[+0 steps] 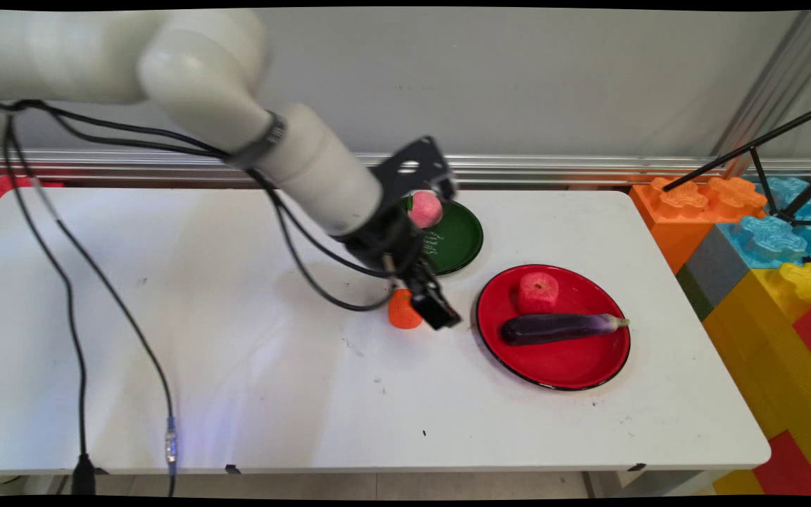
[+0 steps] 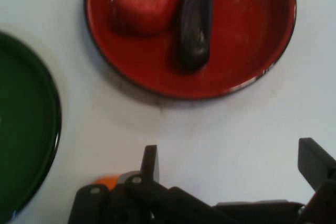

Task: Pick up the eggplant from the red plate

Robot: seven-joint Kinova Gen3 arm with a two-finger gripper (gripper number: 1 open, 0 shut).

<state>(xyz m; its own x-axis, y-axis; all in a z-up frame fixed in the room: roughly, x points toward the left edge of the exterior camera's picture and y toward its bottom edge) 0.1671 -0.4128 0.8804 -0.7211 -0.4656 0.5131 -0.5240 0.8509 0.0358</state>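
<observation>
The white table (image 1: 236,366) carries everything, with big orange, blue, yellow and red toy building blocks (image 1: 764,260) stacked off its right end and a black tripod leg crossing above them. On the table's right part lies a round red plate with a dark rim (image 1: 567,370), holding a glossy purple toy eggplant (image 1: 560,327) lying across its middle and a pink-red toy apple-like fruit (image 1: 538,291) just behind it, the two close together. Farther back, beside the arm's wrist, is a round dark green plate (image 1: 462,243) with some pale writing on it too small to read; a pink toy peach (image 1: 425,209) sits at its back edge, partly hidden by the black camera bracket. The black two-finger gripper (image 1: 437,313) is well above the bare table between the two plates, jaws spread apart and holding nothing. A small orange toy fruit (image 1: 403,310) stands on the table below the gripper's left finger; in the hand view only a sliver of it peeks out behind the linkage.
</observation>
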